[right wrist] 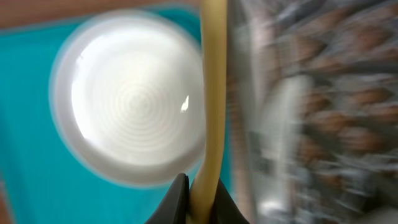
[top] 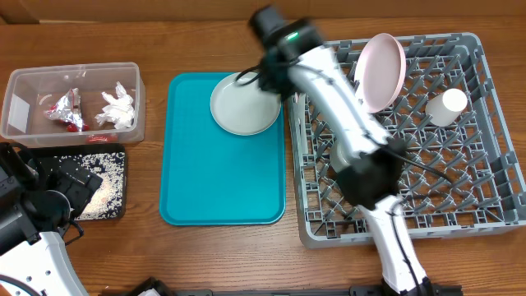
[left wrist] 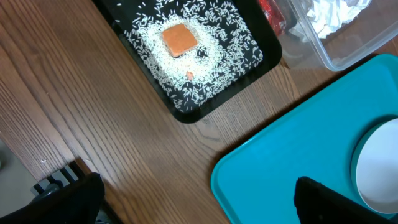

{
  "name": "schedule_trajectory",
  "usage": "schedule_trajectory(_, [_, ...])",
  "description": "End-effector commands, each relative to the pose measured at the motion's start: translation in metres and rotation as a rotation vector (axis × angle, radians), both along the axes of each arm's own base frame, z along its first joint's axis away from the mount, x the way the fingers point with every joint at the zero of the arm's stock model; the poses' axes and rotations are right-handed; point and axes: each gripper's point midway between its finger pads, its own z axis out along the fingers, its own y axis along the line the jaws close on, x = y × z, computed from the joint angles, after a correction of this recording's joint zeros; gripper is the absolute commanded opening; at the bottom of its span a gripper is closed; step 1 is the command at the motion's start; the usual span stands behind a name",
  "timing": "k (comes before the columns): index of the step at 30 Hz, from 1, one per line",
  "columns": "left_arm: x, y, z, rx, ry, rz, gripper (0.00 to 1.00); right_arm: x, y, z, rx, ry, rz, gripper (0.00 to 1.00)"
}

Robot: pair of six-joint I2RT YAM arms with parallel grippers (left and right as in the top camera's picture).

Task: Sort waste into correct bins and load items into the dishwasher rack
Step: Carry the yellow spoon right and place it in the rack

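Currently the yellow spoon [right wrist: 213,93] is clamped in the right pincer [right wrist: 199,198], its long axis running straight up the right wrist frame and pinched at bottom centre. The dishwasher rack [right wrist: 311,124] is seen, blurred, just right of the spoon. The grey plate [right wrist: 134,99] on the teal tray [right wrist: 25,162] lies to its left. The right arm is stretched to the upper centre of the overhead frame, at the rack's left wall, so it is judged the nearer arm. The left pincer [left wrist: 199,210] is held apart and empty near the black tray [left wrist: 186,115].
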Motion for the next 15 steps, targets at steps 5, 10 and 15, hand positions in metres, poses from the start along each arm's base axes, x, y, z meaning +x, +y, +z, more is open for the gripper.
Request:
schedule_trajectory(5, [-0.002,0.003,-0.002,0.0,0.007,0.024,1.0,-0.008,-0.063,0.079,-0.043,-0.106,0.123,0.04])
schedule_trajectory(10, [-0.002,0.003,-0.002,0.0,0.006,0.024,1.0,-0.019,-0.057,0.058,-0.028,-0.022,0.262,0.04])
schedule_trajectory(15, [-0.002,0.003,-0.002,0.0,0.007,0.024,1.0,-0.021,-0.058,0.034,-0.048,0.035,0.284,0.04])
